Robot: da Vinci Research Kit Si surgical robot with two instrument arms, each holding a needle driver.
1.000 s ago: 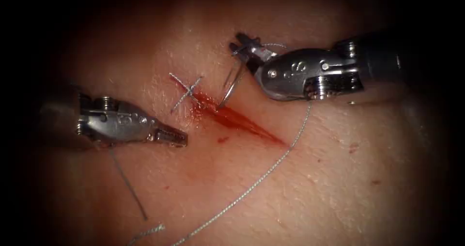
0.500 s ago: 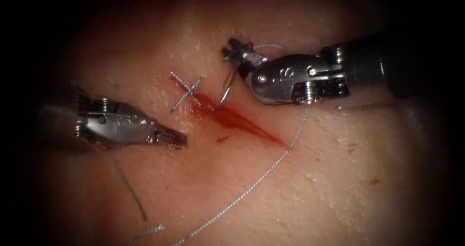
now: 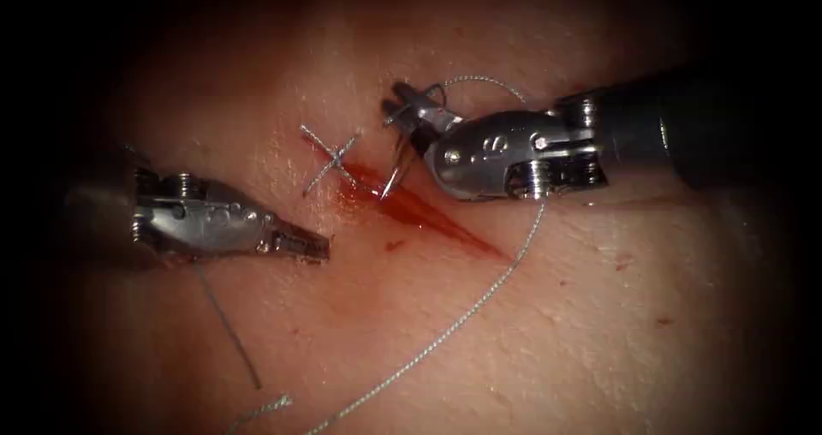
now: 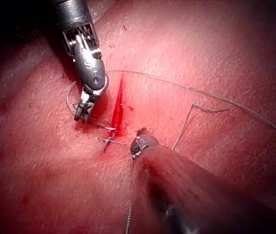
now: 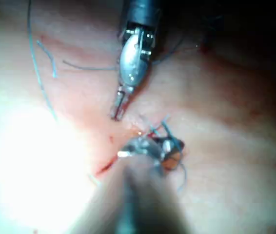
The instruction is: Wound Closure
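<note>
One needle [image 3: 396, 168] in right hand [image 3: 402, 110], tip at cut [image 3: 428, 212].

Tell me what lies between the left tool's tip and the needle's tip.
In the endoscope view, bare tissue with red fluid separates the left tool from the needle; the stitch sits just above that stretch.

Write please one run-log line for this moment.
right claw: holds needle near its thread end | needle tip: at cut, right edge | left claw: shut, holds nothing, left of cut | thread: trails over tissue
</note>
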